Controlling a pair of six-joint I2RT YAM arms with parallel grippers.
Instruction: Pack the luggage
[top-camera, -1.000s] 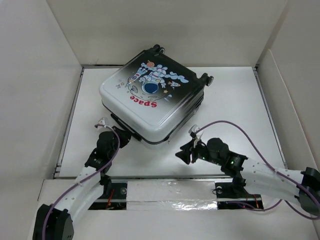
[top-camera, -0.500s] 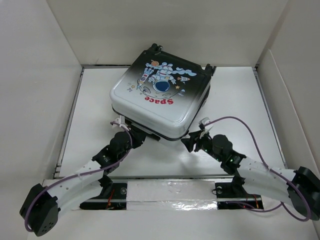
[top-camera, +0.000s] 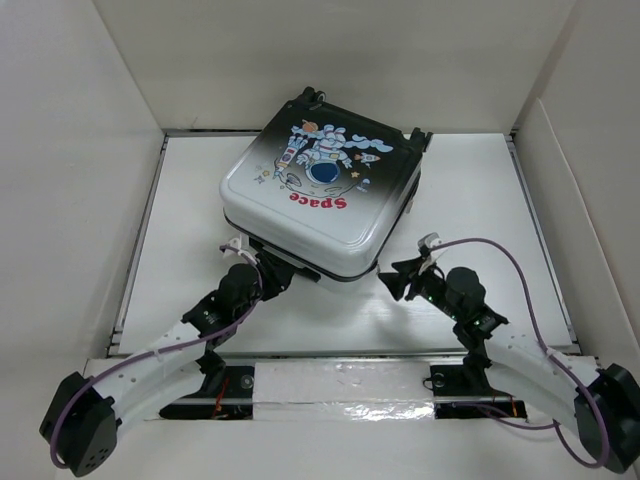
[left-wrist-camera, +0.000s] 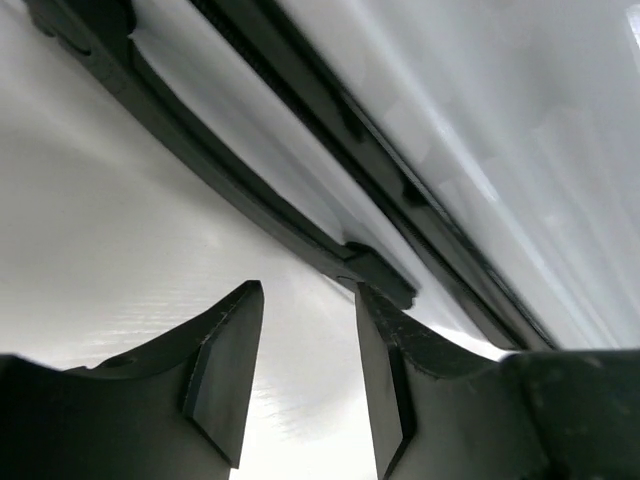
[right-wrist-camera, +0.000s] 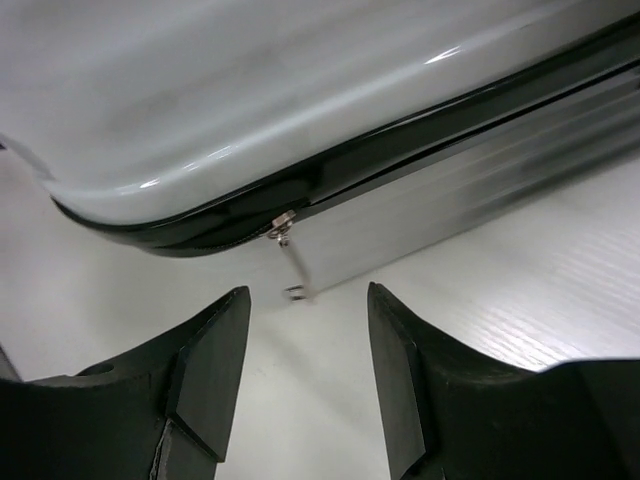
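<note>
the luggage (top-camera: 320, 200) lies on the bench (top-camera: 470, 190), shut, i think. left fingers (left-wrist-camera: 225, 370) and right fingers (right-wrist-camera: 210, 360) stand apart, holding nothing. the tiny zip tag (right-wrist-camera: 290, 265) (just ahead of the right ones) could slip free if they close early.

Both wrist views cut off the luggage (right-wrist-camera: 300, 100); from above, its far wheels (top-camera: 312, 95) show only partly.
</note>
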